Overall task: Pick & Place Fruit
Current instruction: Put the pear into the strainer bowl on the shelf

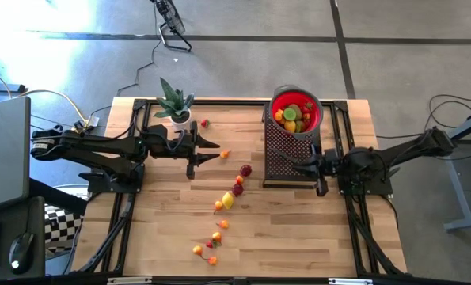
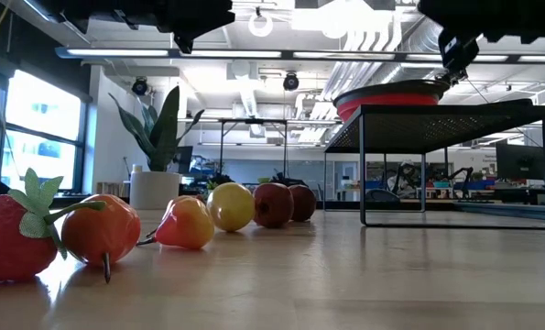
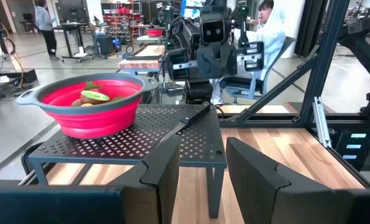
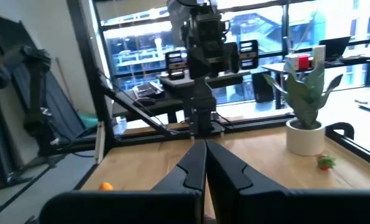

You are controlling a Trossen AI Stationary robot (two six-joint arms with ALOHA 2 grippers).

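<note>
Several small toy fruits (image 1: 227,200) lie in a loose line on the wooden table, from near the plant down to the near edge; the low view shows them close up (image 2: 231,206). More fruit (image 3: 94,96) sits in the red bowl (image 1: 297,112), which stands on a black mesh rack (image 1: 286,154). My left gripper (image 3: 200,177) is open and points level toward the rack, above the table with nothing between its fingers (image 1: 211,146). My right gripper (image 4: 204,167) is shut and empty. It hangs level over the rack's near part (image 1: 297,165).
A potted green plant (image 1: 176,111) stands at the far left of the table, with one red fruit (image 1: 205,123) beside it. Black frame rails (image 1: 124,214) run along the table's sides. People show in the room beyond the table in the left wrist view.
</note>
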